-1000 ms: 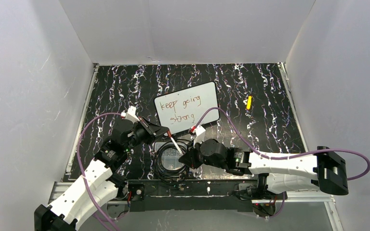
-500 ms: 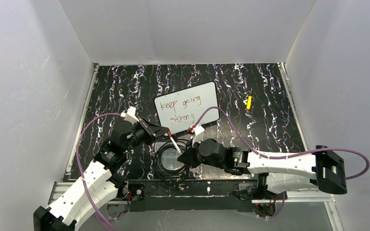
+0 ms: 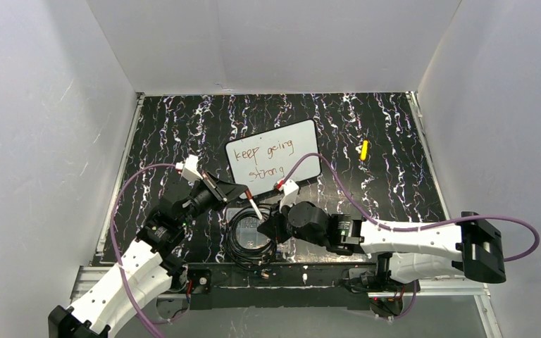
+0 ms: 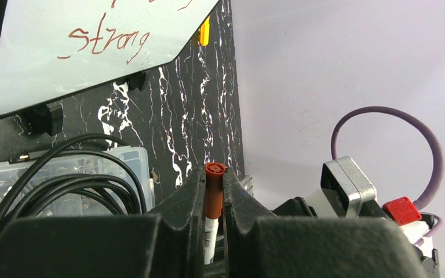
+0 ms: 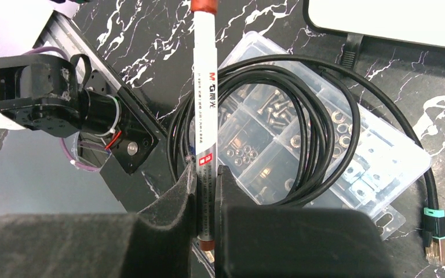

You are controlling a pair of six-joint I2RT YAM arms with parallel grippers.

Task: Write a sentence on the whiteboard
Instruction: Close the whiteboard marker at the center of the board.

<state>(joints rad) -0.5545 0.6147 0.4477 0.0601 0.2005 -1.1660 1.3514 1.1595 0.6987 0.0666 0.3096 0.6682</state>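
Note:
The whiteboard (image 3: 304,138) lies tilted at mid-table, and the sentence (image 3: 265,151) "keep going strong" runs across it in two reddish-brown lines. A white marker (image 3: 256,208) with a reddish-brown cap hangs between both grippers, above a clear box. My left gripper (image 3: 240,191) is shut on the marker's cap (image 4: 215,174). My right gripper (image 3: 267,227) is shut on the marker's white barrel (image 5: 204,116). The left wrist view shows the whiteboard (image 4: 35,69) with the word "strong" (image 4: 107,41); the right wrist view shows only a corner of the whiteboard (image 5: 394,17).
A clear plastic box (image 3: 248,239) of screws and nuts with a coiled black cable (image 5: 324,104) on top lies under the grippers, near the table's front edge. A small yellow object (image 3: 364,148) lies to the right of the board. White walls enclose the table.
The right gripper has edged slightly left along the marker toward the left gripper. The left arm has shifted only a little. Both grips are unchanged.

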